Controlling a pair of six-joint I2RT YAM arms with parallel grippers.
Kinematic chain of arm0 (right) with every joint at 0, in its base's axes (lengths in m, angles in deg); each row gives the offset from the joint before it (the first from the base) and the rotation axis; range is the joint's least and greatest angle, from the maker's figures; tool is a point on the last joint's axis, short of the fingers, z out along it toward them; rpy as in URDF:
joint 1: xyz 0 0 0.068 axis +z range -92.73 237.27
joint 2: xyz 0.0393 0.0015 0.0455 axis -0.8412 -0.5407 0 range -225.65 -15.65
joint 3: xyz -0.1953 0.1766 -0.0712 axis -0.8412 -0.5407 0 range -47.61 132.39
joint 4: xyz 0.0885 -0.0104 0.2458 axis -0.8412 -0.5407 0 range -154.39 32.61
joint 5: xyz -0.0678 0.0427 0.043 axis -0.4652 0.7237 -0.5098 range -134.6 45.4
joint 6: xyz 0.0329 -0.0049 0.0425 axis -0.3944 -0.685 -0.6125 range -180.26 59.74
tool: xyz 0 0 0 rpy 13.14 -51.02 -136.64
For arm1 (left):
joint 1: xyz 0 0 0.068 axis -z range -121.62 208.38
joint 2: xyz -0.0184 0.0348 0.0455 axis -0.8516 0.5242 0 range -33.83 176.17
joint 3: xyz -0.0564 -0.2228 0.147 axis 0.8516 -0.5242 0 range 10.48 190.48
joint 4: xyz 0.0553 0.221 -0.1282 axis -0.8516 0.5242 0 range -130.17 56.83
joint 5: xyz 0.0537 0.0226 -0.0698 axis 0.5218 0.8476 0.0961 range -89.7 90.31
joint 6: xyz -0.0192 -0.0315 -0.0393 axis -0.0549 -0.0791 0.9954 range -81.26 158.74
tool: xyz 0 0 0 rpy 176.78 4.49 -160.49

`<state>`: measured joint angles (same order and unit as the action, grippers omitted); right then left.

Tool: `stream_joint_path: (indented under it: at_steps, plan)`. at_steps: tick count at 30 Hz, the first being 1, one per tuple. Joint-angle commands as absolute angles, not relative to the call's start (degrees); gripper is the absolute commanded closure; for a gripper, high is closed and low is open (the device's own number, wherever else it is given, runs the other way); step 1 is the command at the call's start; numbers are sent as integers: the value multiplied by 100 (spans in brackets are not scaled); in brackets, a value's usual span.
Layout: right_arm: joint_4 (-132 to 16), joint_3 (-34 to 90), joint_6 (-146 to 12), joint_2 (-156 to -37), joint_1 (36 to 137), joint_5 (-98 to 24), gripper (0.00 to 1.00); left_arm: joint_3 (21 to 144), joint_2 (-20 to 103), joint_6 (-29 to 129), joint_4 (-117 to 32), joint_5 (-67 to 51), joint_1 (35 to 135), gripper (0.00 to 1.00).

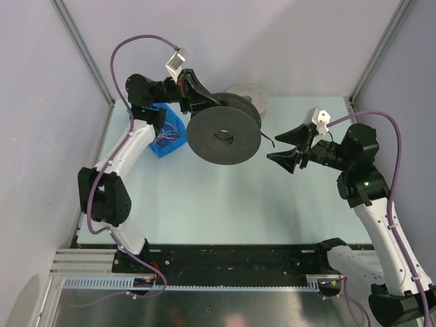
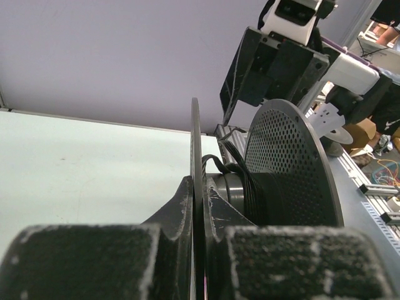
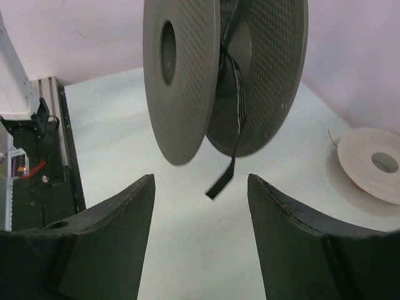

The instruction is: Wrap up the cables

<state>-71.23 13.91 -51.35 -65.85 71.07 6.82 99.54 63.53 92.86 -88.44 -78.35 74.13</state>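
overhead first: my left claw is clamped on the rim of a big grey spool, holding it on edge above the table with one broad face showing. a short black tail of the cable sticks out at the spool's right side. my right claw is spread wide just to the right of that tail, apart from it. a blue bag lies beside my left arm, and a white spool sits behind the grey one.

left wrist: my two pads press one thin flange between them. dark turns of cable lie around the hub between the two flanges.

right wrist: my fingers stand well apart with nothing gripped. the cable's loose end hangs down from the gap between the flanges, just above the space between my fingertips. the white spool lies flat on the table at the right.
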Motion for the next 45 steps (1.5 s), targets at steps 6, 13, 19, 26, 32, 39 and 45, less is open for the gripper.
stream_joint_path:
  at_steps: [6,13,19,26,32,39,45]
  plan:
    - [-7390,2020,-5155,-7100,7532,-187,47,10196,6243,8911,-8653,-7610,7413,100]
    - [-7657,2034,-4605,-7255,7689,-452,80,10189,6212,8829,-8600,-7581,7360,100]
    - [-7812,2033,-4388,-7337,7689,-470,100,10179,6234,8939,-8579,-7309,7290,100]
    - [-6727,1103,-4560,-7196,7514,-184,100,10482,6344,9969,-8299,-6067,7179,100]
    - [-4217,339,-5725,-7338,8008,-872,100,10120,6091,10859,-6529,-4497,7324,100]
    - [-3033,29,-6173,-7454,8810,-2364,100,9865,5845,11480,-4795,-3283,7474,100]
    - [-2632,-4,-5847,-7663,9334,-3023,100,9742,5869,11580,-4321,-2898,7771,100]
